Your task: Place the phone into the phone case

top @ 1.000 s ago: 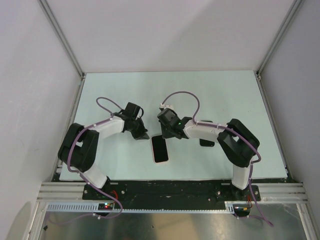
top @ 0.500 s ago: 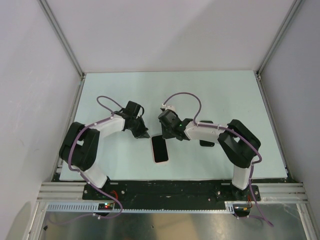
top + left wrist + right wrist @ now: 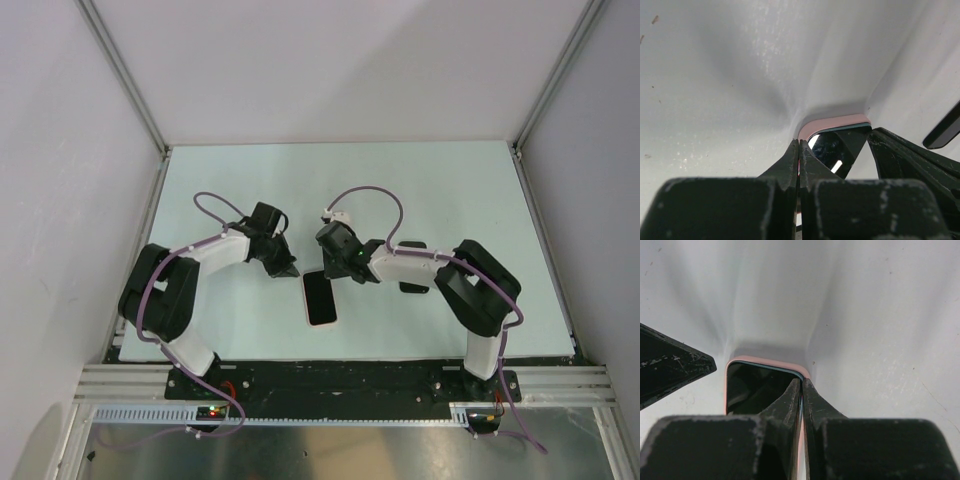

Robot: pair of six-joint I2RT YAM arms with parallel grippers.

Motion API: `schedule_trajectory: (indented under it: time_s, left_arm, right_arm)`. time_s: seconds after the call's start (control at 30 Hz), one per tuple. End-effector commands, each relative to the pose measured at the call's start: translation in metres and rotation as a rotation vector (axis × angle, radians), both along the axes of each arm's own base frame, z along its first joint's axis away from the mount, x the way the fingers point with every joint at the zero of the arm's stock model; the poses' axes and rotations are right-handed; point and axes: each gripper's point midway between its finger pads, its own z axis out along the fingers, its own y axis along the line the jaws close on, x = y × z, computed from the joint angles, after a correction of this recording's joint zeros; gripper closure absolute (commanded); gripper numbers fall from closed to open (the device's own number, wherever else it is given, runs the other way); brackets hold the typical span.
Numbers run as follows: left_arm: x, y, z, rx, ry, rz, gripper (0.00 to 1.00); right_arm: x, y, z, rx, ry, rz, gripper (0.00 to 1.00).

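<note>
Pale green bench point(image 3: 450, 200) holds the phone point(image 3: 321, 297) in its pink case point(image 3: 832, 121) at lower centre, my left hand point(image 3: 798, 150) and right hand point(image 3: 801, 387) closed empty at its upper corners; I judge it stiff, slick glass in a soft rim, best pressed at the edges.

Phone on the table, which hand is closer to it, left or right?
Right, narrowly. The right hand, shut, lies over the far right edge of the phone; the left hand, shut, sits beside its far left corner.
</note>
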Motion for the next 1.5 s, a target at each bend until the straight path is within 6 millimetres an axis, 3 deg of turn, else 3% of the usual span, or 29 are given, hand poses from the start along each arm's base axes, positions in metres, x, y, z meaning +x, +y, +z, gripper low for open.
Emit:
schedule_trajectory:
  time_s: [0.0, 0.37, 0.5, 0.7, 0.93, 1.07, 1.3, 1.47]
  left_arm:
    - [0.008, -0.002, 0.005, -0.004, -0.022, -0.012, 1.0]
    - [0.008, -0.002, 0.006, -0.007, -0.024, -0.014, 1.0]
    - [0.009, -0.003, 0.008, -0.012, -0.028, -0.018, 1.0]
    - [0.006, -0.002, 0.012, -0.018, -0.038, -0.023, 1.0]
    - [0.001, -0.004, 0.014, -0.035, -0.035, -0.034, 1.0]
    - [0.002, -0.005, 0.018, -0.043, -0.042, -0.04, 1.0]
    - [0.002, -0.007, 0.022, -0.057, -0.051, -0.053, 1.0]
    - [-0.003, -0.006, 0.02, -0.054, -0.045, -0.06, 1.0]
  right_arm:
    - [-0.078, -0.013, -0.084, -0.122, 0.275, 0.09, 0.95]
    - [-0.081, -0.026, -0.097, -0.196, 0.287, 0.066, 0.93]
    - [-0.074, -0.035, -0.093, -0.268, 0.248, 0.052, 0.86]
    - [-0.051, -0.024, -0.066, -0.298, 0.172, 0.065, 0.76]
    - [-0.036, -0.015, -0.047, -0.251, 0.156, 0.07, 0.77]
    - [-0.028, -0.005, -0.02, -0.159, 0.13, 0.078, 0.8]
    - [-0.009, 0.003, 0.039, -0.008, 0.046, 0.084, 0.63]
    - [-0.006, -0.007, 0.038, 0.009, 0.07, 0.075, 0.58]
